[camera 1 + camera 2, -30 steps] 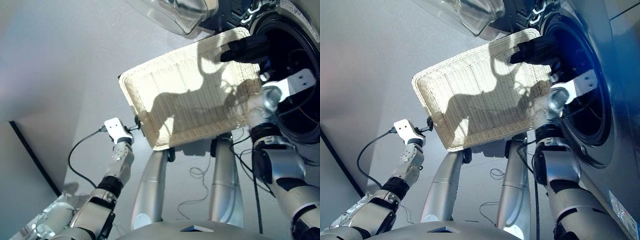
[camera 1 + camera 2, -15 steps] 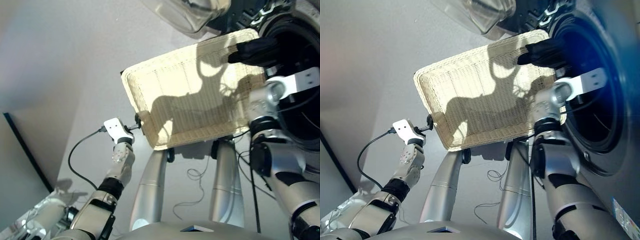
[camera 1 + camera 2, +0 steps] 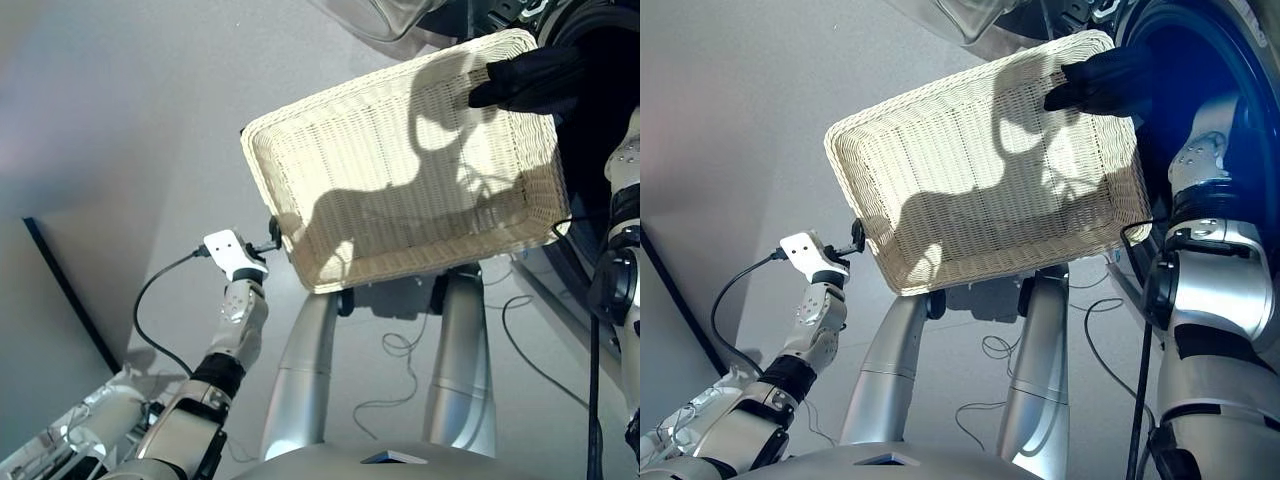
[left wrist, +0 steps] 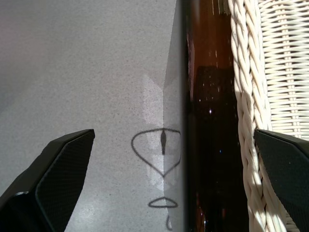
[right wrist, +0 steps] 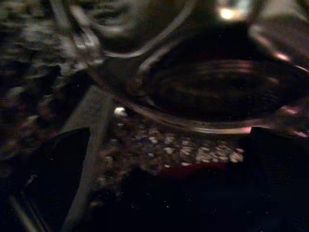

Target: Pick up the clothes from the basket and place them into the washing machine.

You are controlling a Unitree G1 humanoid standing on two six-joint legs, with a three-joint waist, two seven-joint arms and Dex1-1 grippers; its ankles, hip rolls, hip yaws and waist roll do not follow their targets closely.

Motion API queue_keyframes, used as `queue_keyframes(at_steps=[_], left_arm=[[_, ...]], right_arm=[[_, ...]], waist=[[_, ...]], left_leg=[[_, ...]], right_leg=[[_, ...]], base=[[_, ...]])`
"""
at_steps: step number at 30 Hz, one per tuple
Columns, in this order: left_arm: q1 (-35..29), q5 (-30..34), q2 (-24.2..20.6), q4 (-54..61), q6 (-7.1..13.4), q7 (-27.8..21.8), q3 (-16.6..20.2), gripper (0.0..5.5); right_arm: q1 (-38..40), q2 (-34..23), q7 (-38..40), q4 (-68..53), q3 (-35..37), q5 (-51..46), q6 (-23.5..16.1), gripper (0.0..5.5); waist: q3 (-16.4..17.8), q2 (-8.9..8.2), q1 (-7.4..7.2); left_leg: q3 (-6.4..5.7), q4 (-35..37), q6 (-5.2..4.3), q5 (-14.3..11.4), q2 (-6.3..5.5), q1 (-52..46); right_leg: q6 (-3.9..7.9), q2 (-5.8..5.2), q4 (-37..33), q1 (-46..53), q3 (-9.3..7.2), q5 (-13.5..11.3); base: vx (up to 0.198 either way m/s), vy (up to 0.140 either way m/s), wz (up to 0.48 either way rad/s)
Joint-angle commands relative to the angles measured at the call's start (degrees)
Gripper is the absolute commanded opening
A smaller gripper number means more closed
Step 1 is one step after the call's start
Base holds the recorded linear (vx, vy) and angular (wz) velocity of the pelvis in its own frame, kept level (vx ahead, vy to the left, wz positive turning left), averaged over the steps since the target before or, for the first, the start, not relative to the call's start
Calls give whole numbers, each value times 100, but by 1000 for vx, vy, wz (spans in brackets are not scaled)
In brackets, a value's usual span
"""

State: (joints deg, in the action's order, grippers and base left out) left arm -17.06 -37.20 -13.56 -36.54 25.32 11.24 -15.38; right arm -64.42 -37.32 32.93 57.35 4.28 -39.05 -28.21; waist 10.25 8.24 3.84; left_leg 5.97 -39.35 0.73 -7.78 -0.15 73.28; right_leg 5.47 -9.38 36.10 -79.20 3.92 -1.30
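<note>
The basket [image 3: 400, 170] is empty; only a black garment [image 3: 530, 80] hangs over its corner from the washer [image 3: 1200, 60]. Left end effector [image 4: 164, 159] released by the rim; right one's state unclear.

Silver-grey jointed arms with black elbow bands, white camera block [image 3: 232, 252] at left wrist, black cable [image 3: 150, 300] looped from it, matte black textured fingers [image 4: 58, 179].

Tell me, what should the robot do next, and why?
Probably pull the right arm back out of the washing machine and reach for the black cloth. That cloth hangs out of the machine's opening, over the corner of the basket, and it is the only cloth showing there.
</note>
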Motion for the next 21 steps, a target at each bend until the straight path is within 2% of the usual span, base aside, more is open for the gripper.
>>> queue_keyframes(at_steps=[1, 2, 3, 4, 5, 6, 9, 17, 20, 21], left_arm=[[-200, -124, -178, -365, -206, 26, 327, 550], [-174, -125, -197, -361, -207, 25, 327, 550], [-177, -103, -167, -371, -215, -3, 341, 550], [-171, -97, -172, -371, -230, -27, 359, 550], [-155, -98, -181, -369, -232, -29, 362, 550], [-176, -115, -118, -470, -251, -69, 402, 550], [-194, -35, -44, -728, -310, -168, 426, 550], [-59, 173, 213, -1279, -417, -342, 494, 550], [10, 211, 280, -1630, -497, -510, 514, 550], [83, 454, 280, -1903, -579, -599, 497, 550]], right_arm=[[513, 670, -605, -683, -235, -92, -63, 550], [559, 701, -597, -722, -217, -79, -57, 550], [853, 1108, -797, -780, -225, -77, -18, 550], [1026, 1287, -886, -771, -271, -31, 28, 550], [1046, 1303, -883, -786, -269, -25, 29, 550], [1343, 1656, -1248, -619, -328, -216, 152, 550], [1833, 2046, -1682, -418, -495, -377, 324, 550], [2942, 2536, -2135, -175, -534, -417, 534, 550], [3401, 2614, -2238, 20, -708, -186, 686, 550], [3730, 2596, -2317, 136, -948, 236, 820, 550]], waist=[[172, -19, -190], [172, -34, -201], [181, -76, -238], [186, -115, -252], [190, -120, -260], [179, -197, -283], [171, -317, -332], [164, -528, -415], [161, -607, -440], [124, -672, -453]], left_leg=[[-438, 87, -158, -345, 214, -477], [-441, 102, -158, -339, 213, -505], [-434, 127, -165, -330, 219, -596], [-441, 148, -168, -324, 224, -658], [-443, 159, -169, -320, 225, -681], [-473, 209, -181, -297, 242, -797], [-501, 339, -209, -255, 270, -1100], [-544, 548, -249, -223, 267, -2012], [-532, 869, -293, -160, 272, -2613], [-522, 1102, -322, -98, 270, -3006]], right_leg=[[42, -13, 418, 668, -283, 628], [41, -15, 404, 698, -289, 625], [28, -6, 331, 829, -326, 606], [22, 3, 280, 918, -342, 594], [21, 4, 266, 943, -346, 590], [13, 12, 167, 1098, -369, 559], [7, 4, -15, 1429, -414, 541], [17, 6, -323, 2405, -545, 567], [46, 13, -712, 3035, -651, 522], [75, 36, -1018, 3467, -725, 449]], base=[[0, 0, 0], [-70, -16, -54], [-64, -12, -24], [-64, -12, -6], [-70, -29, -25], [-63, -40, -39], [-46, -29, -23], [0, 0, 0], [19, -2, 9], [0, 0, 0]])
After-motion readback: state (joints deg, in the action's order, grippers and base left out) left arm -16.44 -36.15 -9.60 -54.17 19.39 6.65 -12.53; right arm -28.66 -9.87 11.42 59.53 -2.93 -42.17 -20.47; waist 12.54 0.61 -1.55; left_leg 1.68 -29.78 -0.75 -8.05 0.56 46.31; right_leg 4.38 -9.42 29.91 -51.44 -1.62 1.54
